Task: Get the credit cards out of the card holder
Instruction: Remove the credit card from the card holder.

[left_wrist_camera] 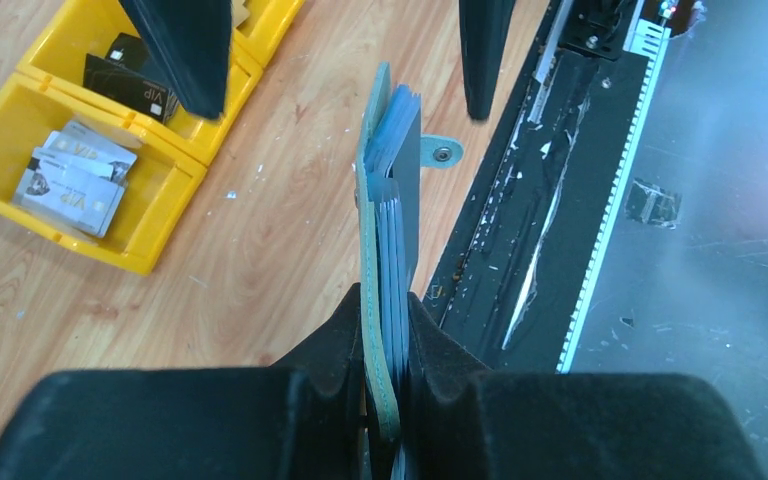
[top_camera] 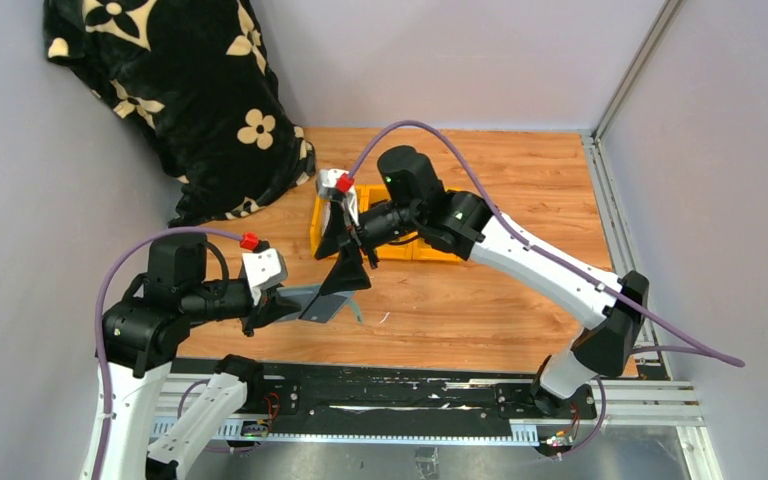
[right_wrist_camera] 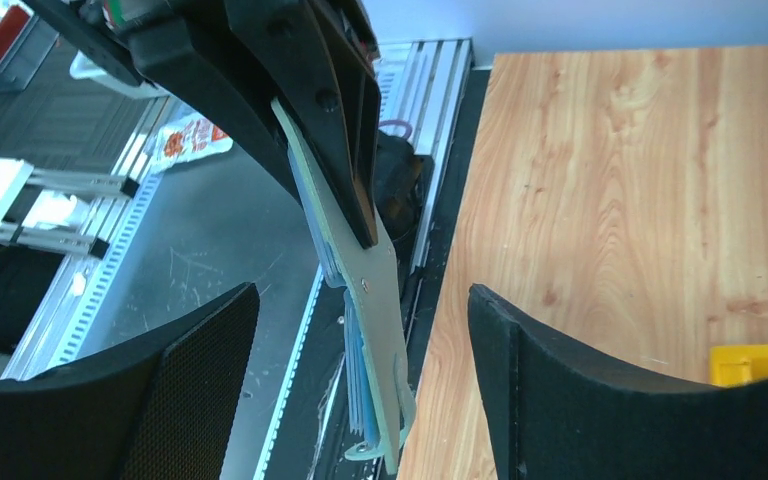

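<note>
- Above the table's (top_camera: 480,300) near edge: left gripper (left_wrist_camera: 385,330) clenched on card holder (left_wrist_camera: 392,170).
- Right gripper (right_wrist_camera: 362,300) released, jaws wide, near holder's free end.
- Some cards (left_wrist_camera: 70,180) in yellow bin (left_wrist_camera: 150,250); blue cards (left_wrist_camera: 402,125) not yet out.

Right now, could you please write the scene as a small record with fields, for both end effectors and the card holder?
left end effector: shut on the card holder
right end effector: open, jaws on either side of the card holder, not touching it
card holder: held off the table, blue cards inside
yellow bins: on the table, loose cards inside
</note>
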`<action>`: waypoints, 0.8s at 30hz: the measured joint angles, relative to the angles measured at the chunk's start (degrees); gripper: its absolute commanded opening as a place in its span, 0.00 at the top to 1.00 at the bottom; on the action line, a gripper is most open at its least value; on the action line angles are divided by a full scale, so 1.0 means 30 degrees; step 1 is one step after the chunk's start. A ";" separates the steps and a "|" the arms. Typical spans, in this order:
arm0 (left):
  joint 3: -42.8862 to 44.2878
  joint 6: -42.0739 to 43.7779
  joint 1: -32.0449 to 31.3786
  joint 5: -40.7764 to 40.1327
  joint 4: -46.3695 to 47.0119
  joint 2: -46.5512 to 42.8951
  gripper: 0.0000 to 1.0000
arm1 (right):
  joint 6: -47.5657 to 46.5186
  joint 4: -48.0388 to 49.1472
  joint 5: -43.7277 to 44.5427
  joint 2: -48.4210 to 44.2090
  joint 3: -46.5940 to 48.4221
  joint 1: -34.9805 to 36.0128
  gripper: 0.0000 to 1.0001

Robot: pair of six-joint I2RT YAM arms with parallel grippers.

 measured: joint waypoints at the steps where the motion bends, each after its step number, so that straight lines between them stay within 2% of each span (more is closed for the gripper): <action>1: 0.0015 -0.0007 0.0000 0.0146 -0.0058 -0.0015 1.00 | -0.0226 -0.0240 -0.0015 0.0189 0.0029 0.0175 0.23; 5: 0.0073 -0.0066 0.0000 0.0379 -0.0087 -0.0102 1.00 | -0.0714 -0.0816 -0.0204 0.1078 0.0459 0.1042 0.31; 8: 0.0102 -0.0138 0.0000 0.0401 -0.0117 -0.0160 1.00 | -0.0860 -0.1042 -0.0342 0.1574 0.0765 0.1705 0.45; 10: 0.0109 -0.0153 0.0000 0.0423 -0.0117 -0.0175 1.00 | -0.0911 -0.1071 -0.0379 0.1807 0.0838 0.2076 0.59; 13: 0.0124 -0.0248 -0.0007 0.0590 -0.0248 -0.0204 1.00 | -0.0656 -0.0918 -0.0211 0.2149 0.1049 0.2317 0.89; 14: 0.0124 -0.0270 -0.0007 0.0590 -0.0262 -0.0219 0.96 | -0.0634 -0.0845 -0.0153 0.2222 0.1056 0.2317 0.98; 16: 0.0124 -0.0510 0.0000 0.0495 -0.0262 -0.0255 0.73 | -0.0663 -0.0648 -0.0102 0.2259 0.1056 0.2310 1.00; 18: 0.0131 -0.0903 0.0000 0.0554 -0.0262 -0.0299 0.58 | -0.0707 -0.0459 0.0073 0.2091 0.0874 0.2310 1.00; 20: 0.0124 -0.1137 -0.0007 0.0641 -0.0102 -0.0459 0.53 | -0.0175 0.0219 0.0211 0.1792 0.0335 0.2310 1.00; 24: 0.0124 -0.1486 -0.0007 0.0998 0.0066 -0.0852 0.53 | 0.1093 0.2280 0.0488 0.0561 -0.1588 0.1989 1.00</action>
